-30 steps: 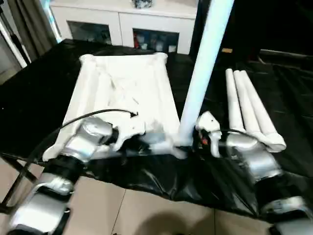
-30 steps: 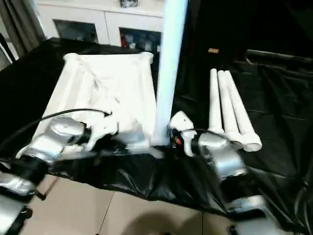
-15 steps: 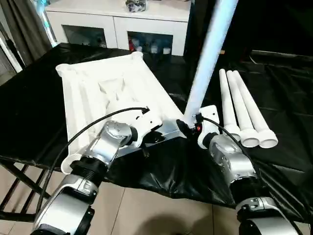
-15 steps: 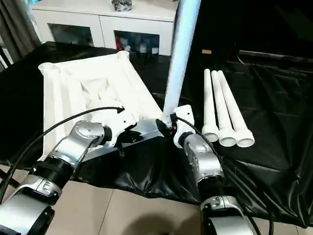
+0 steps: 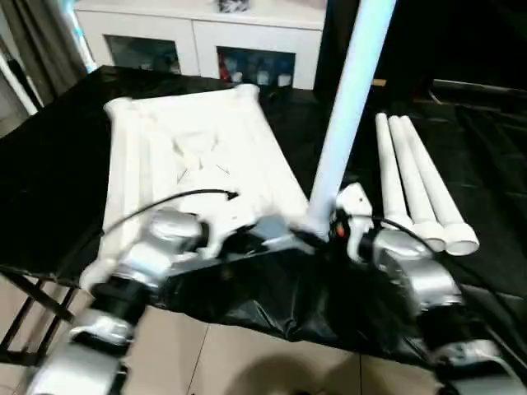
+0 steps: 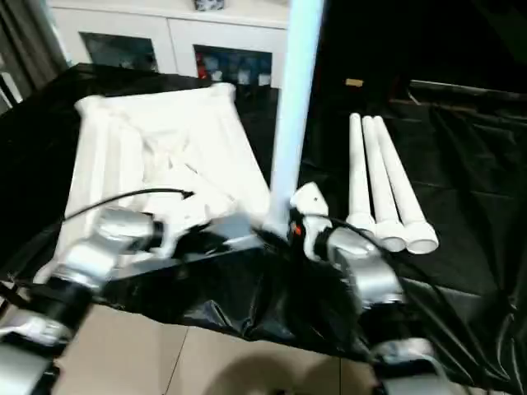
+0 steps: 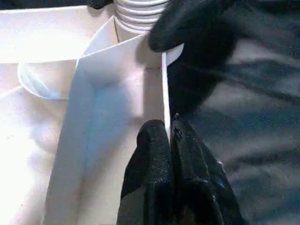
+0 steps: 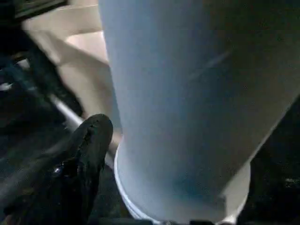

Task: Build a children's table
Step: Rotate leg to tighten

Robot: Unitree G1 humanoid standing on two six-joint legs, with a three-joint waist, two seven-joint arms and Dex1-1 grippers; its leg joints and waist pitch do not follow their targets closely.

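- Left gripper (image 7: 169, 140) is clamped tight on the tabletop's (image 5: 198, 156) near rim, steadying it.
- Right gripper (image 5: 329, 233) sits beside the upright leg (image 5: 342, 115) in the corner socket (whether its fingers grip, I cannot tell).
- Spare legs (image 5: 420, 185) lie just beyond.

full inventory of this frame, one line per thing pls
Tabletop: 1, white, ribbed side up on the black-draped table, near edge at the table's front.
Standing leg: 1, white, upright in the tabletop's near right corner socket.
Loose legs: 3, white, lying side by side to the right of the tabletop.
Black-draped table: 1, black, under all the parts.
Cabinet: 1, white with glass doors, behind the table.
Left gripper: black fingers shut on the tabletop's thin edge wall, near the socket.
Right gripper: one black finger beside the standing leg's base; grip cannot be told.
Forearms: 2, silver, at the table's front edge.
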